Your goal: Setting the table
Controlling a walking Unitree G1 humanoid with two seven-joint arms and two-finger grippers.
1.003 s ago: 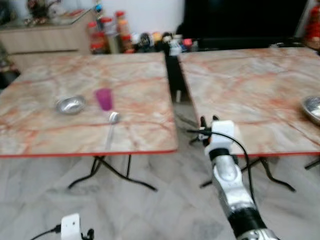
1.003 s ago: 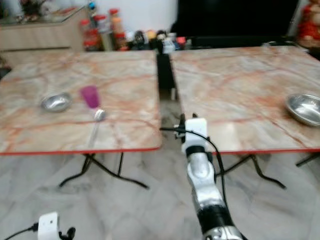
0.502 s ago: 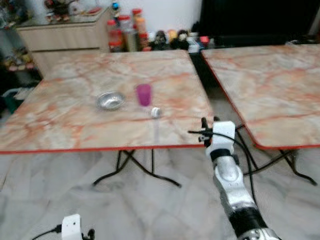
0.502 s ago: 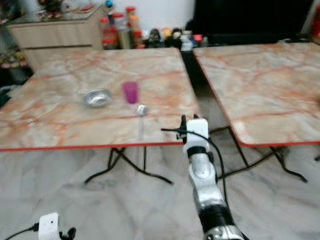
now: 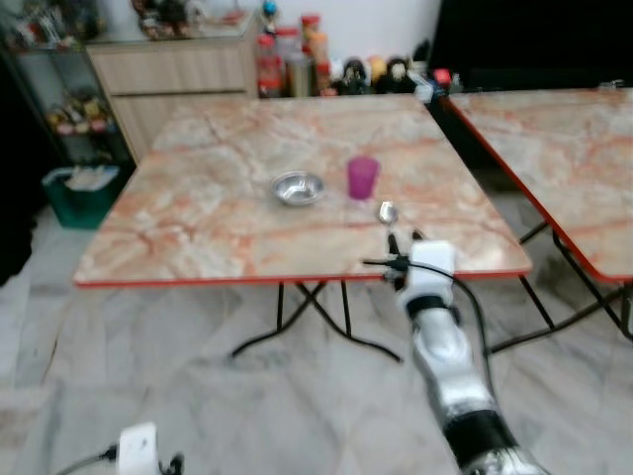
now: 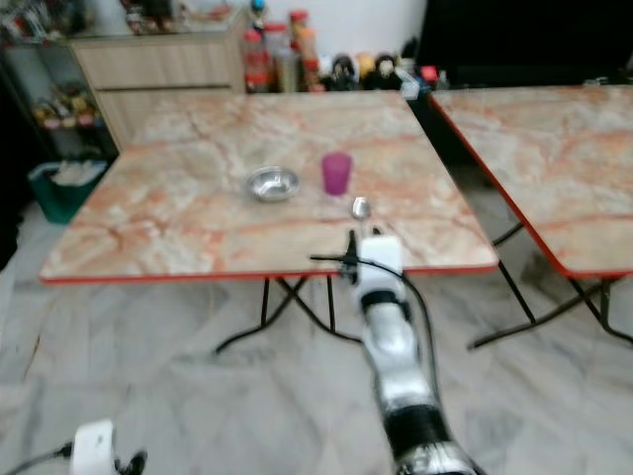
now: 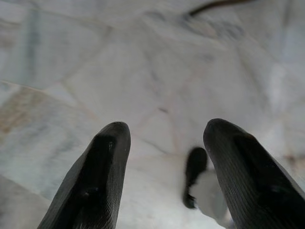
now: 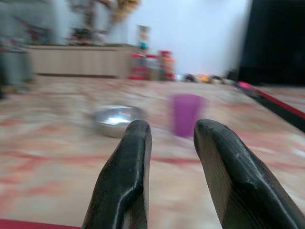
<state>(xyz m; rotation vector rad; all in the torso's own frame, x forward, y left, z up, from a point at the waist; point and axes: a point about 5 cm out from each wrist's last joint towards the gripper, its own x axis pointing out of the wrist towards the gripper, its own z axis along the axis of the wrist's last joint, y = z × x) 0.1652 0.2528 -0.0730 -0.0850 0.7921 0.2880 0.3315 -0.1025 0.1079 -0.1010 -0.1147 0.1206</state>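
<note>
Pink-veined marble table (image 5: 198,213) with red edging, centre frame; on it a purple cup (image 5: 363,177) and silver bowl (image 5: 298,187).

No legible text, label, brand, number or sign is found in any view. The bottles (image 5: 297,61) along the far wall carry labels, but these are too small and blurred to read. The cup (image 5: 362,177), bowl (image 5: 298,187) and spoon (image 5: 387,211) on the table (image 5: 198,228) bear no visible markings.
</note>
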